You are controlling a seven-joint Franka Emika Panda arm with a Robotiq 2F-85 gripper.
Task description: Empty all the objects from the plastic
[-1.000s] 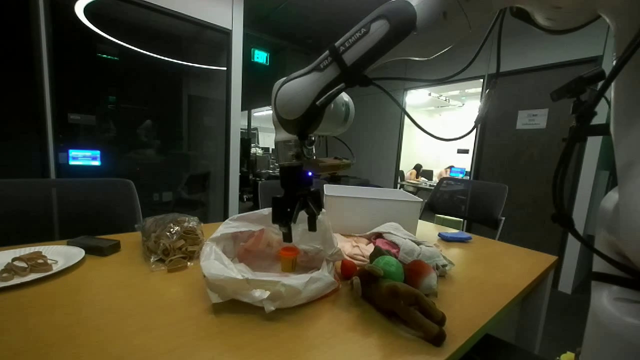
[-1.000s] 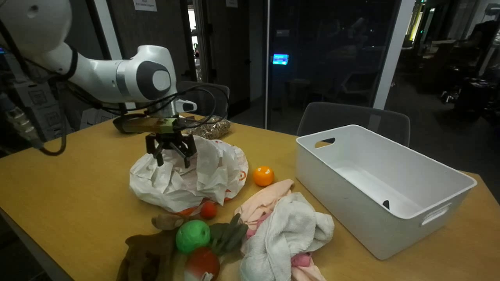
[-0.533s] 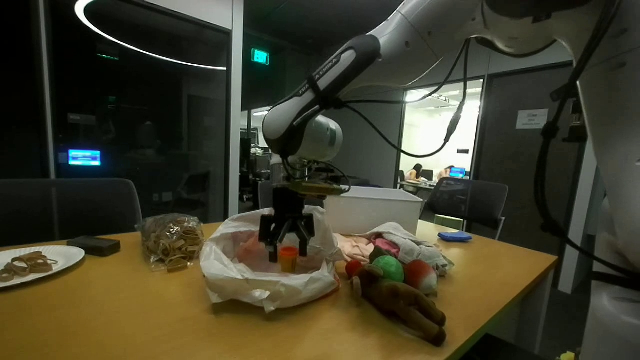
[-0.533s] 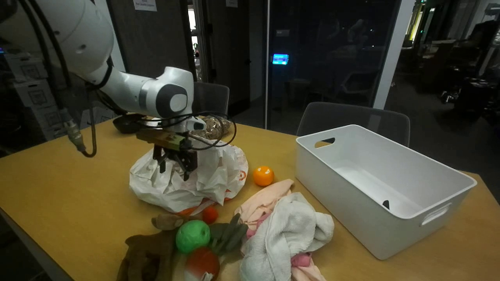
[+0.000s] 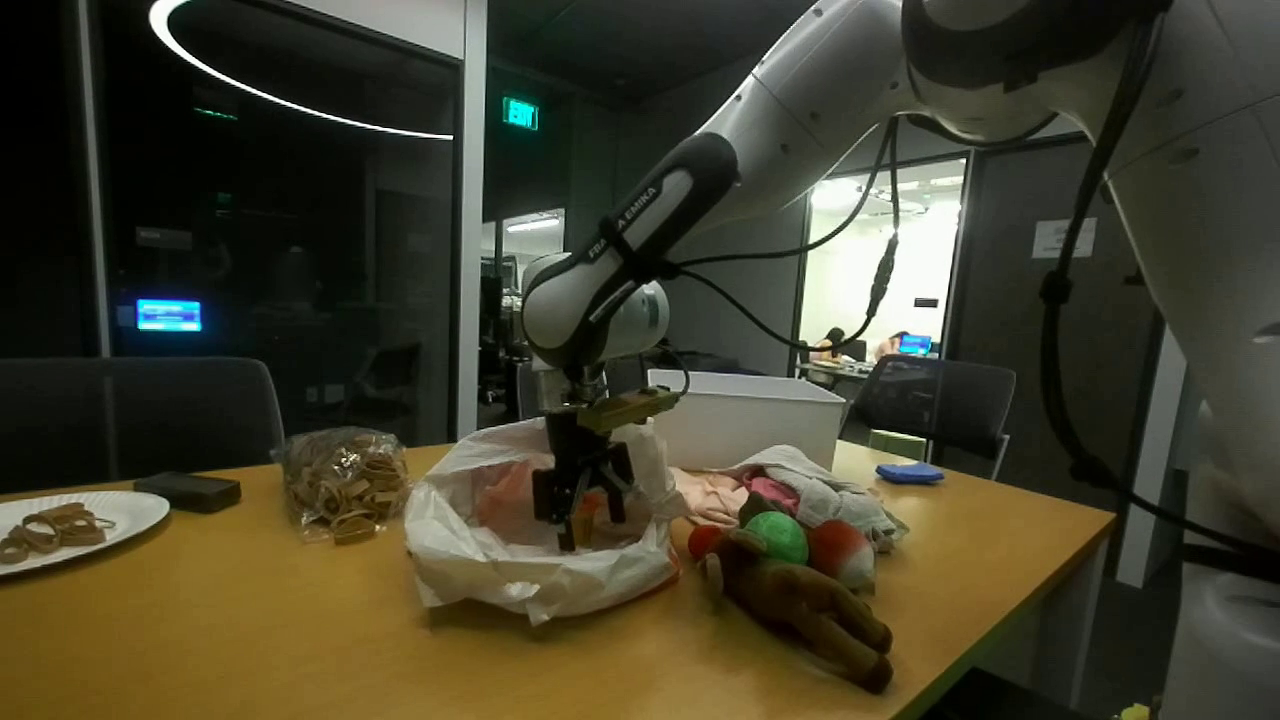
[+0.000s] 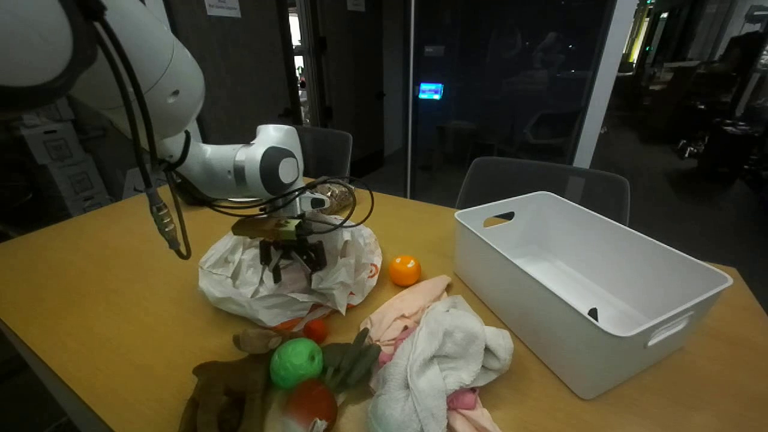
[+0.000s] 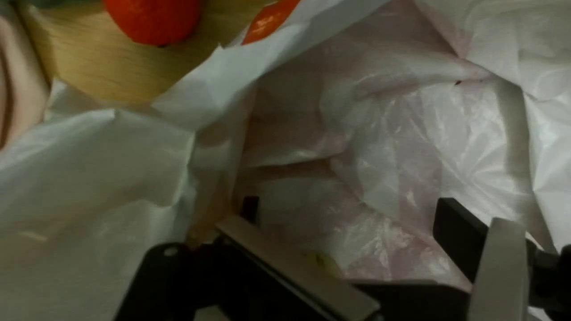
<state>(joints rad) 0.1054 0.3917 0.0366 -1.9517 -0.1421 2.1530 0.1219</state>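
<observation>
The white plastic bag [image 5: 520,590] lies open on the table. It also shows in an exterior view [image 6: 240,300] and the wrist view [image 7: 102,169]. A small orange container [image 5: 584,525] stands inside it, partly hidden by the gripper. My gripper [image 5: 592,530] points down inside the bag's mouth with fingers apart, one finger in front of the container in that view. In an exterior view the gripper [image 6: 296,275] is over the bag. In the wrist view the open gripper [image 7: 350,214] shows bag film between its fingers. A small yellow patch [image 7: 328,263] shows there, mostly hidden by a finger.
Beside the bag lie a red ball [image 6: 316,330], a green ball [image 6: 296,363], a brown plush toy [image 5: 810,610], cloths [image 6: 438,354] and an orange fruit [image 6: 405,270]. A white bin [image 6: 528,312] stands beyond. A bag of rubber bands [image 5: 345,485] and a plate [image 5: 130,515] are nearby.
My gripper has come down from above the bag into its mouth, fingers staying apart. The orange container is now partly covered by the gripper. The red ball has shifted slightly.
</observation>
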